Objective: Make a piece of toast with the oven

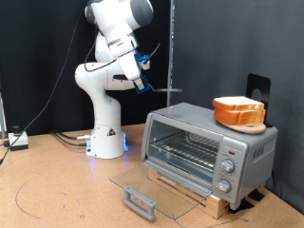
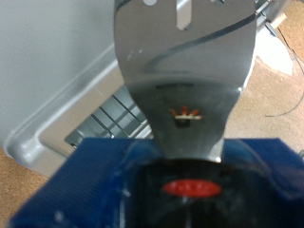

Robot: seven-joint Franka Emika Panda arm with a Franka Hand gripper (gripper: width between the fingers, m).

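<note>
The end effector (image 1: 142, 84), raised above and to the left of the toaster oven (image 1: 209, 150), is closed on the handle of a metal spatula (image 1: 169, 88), whose slotted blade (image 2: 185, 57) extends toward the right. The oven sits on the worktop (image 1: 57, 195) with its glass door (image 1: 157, 190) folded down flat, bar handle (image 1: 139, 200) nearest, and its wire rack (image 1: 180, 152) exposed. A stack of bread slices (image 1: 238, 112) rests on the oven roof.
</note>
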